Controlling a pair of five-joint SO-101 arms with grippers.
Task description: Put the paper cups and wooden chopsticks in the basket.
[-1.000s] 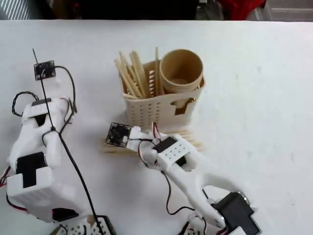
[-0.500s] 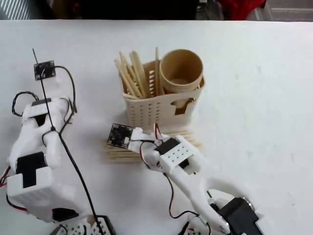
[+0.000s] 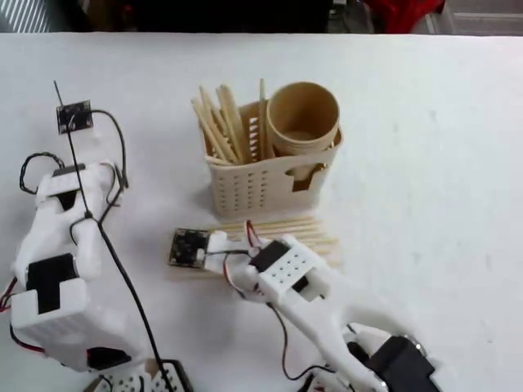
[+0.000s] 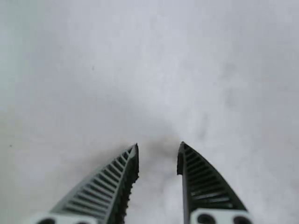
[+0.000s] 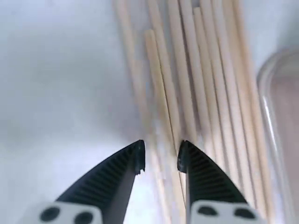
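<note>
The basket (image 3: pixel 270 180) stands in the middle of the worktop (image 3: pixel 425 122). The paper cups (image 3: pixel 302 114) are already inside it, and a bundle of wooden chopsticks (image 3: pixel 219 126) stands in the part beside them. More loose chopsticks (image 3: pixel 298 227) lie in a row on the worktop, just in front of the basket. The right pincer (image 5: pixel 160 156) hangs over one end of this row. Its jaws are only a little apart and hold nothing, and one or two sticks lie below the gap. The left pincer (image 4: pixel 157 158) is also slightly open and empty, above bare worktop, well apart from the basket.

The step in hand seems to be picking up the loose sticks. To do it well, I think the right pincer should open wider and go down until its tips reach the worktop on both sides of a few sticks. Then it should close across them. A grip so near the end may let the sticks tilt, so the lift should be slow.
</note>
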